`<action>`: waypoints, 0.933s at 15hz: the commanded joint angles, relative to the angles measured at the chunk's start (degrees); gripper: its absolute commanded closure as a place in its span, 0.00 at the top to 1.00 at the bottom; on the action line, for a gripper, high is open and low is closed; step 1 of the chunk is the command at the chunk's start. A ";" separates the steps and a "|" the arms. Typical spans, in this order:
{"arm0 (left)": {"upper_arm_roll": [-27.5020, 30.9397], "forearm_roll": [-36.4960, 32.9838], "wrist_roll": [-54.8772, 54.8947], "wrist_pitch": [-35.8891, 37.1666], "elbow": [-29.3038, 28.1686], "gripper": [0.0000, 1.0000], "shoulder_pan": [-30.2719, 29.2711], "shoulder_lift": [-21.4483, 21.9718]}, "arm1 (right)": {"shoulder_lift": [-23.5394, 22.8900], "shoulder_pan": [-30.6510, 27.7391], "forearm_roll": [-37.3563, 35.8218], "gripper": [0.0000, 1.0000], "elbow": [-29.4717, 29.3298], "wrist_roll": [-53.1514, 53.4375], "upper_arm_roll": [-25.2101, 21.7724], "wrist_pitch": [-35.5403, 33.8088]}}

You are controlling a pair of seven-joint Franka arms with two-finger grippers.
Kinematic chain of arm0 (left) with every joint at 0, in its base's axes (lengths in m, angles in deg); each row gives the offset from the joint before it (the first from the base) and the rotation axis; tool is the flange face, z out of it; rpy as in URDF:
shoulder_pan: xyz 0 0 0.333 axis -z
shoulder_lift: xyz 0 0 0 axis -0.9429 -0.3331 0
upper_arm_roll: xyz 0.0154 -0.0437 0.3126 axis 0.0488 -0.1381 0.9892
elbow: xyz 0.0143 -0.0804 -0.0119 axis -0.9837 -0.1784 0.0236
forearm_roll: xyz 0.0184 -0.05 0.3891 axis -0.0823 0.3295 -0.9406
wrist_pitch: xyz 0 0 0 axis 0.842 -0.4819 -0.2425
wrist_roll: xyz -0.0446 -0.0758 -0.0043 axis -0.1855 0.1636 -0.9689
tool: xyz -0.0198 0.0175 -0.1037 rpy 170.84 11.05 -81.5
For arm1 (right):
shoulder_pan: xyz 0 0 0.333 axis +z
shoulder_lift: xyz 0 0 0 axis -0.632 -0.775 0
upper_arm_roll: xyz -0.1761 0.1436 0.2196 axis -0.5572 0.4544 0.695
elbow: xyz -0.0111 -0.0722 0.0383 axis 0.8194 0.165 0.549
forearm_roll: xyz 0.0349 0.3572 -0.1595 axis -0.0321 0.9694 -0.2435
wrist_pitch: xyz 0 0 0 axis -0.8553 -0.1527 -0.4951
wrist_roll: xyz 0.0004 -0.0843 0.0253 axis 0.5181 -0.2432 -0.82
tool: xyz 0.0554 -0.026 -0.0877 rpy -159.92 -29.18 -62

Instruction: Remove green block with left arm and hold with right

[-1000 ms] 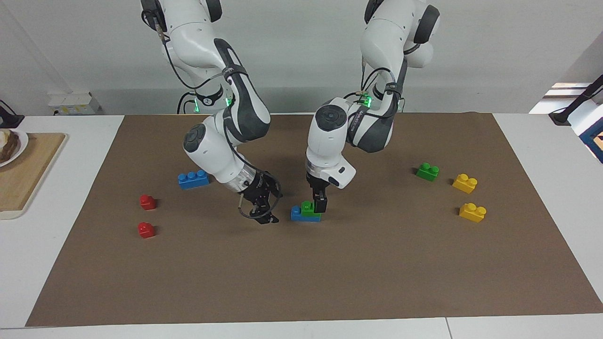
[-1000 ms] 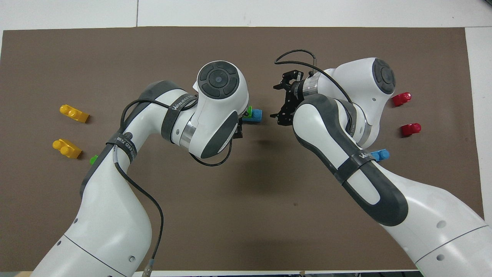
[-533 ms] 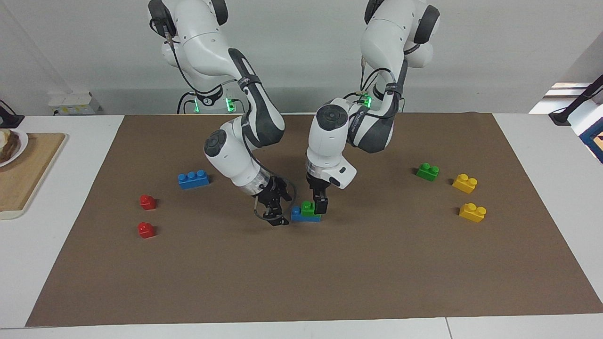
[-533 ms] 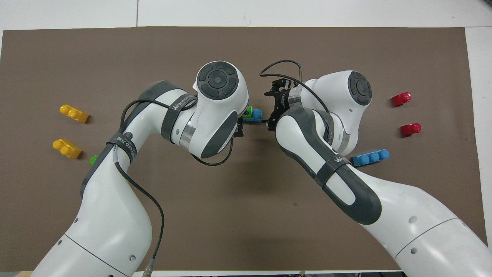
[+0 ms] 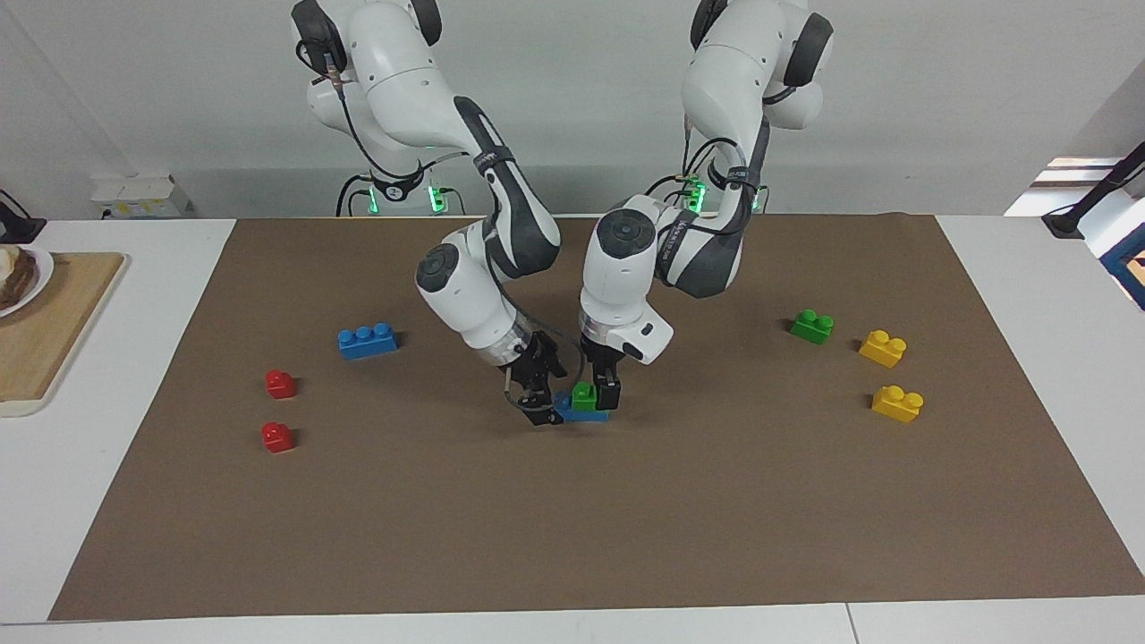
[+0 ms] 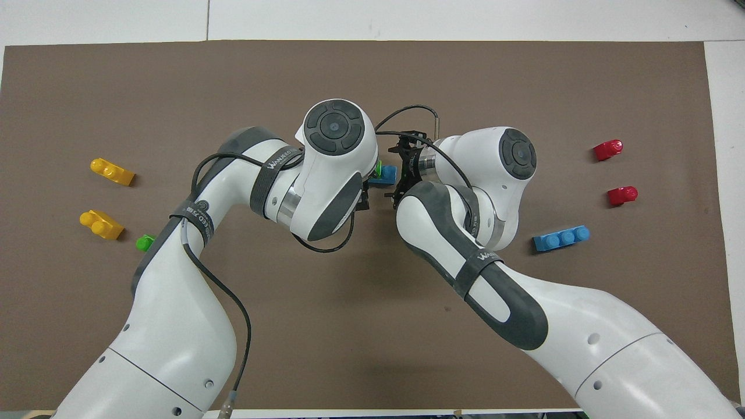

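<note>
So near the middle of the frame my left gripper [image 5: 597, 394] is hovering open over the green block [image 5: 585, 396], which is sitting on a blue brick [image 5: 572, 410]. My right gripper [image 5: 539, 407] is pressing up against that brick's end, its fingers apart.

Two cams, high, half a turn apart.
Facing cam: across table, looks at robots. Overhead cam: above robots' end, looks steeply down. Both share the mat [image 5: 805, 501] [image 6: 524, 75].
</note>
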 commanded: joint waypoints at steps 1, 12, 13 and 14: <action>0.75 -1.16 -1.50 -2.44 -1.77 1.00 0.69 0.24 | -0.66 0.54 1.46 0.96 0.86 -2.20 -0.11 2.51; 0.75 -1.16 -1.50 -4.29 -3.54 1.00 0.78 0.68 | -2.33 0.63 1.46 0.75 0.86 -4.48 -0.11 5.41; 0.75 -1.16 -1.59 -4.29 -3.54 1.00 0.78 0.68 | -2.33 0.63 1.46 0.60 0.86 -5.18 -0.11 5.41; 0.75 -1.16 -1.59 -4.29 -3.54 1.00 0.78 0.68 | -2.42 0.63 1.46 0.49 0.86 -5.45 -0.11 5.41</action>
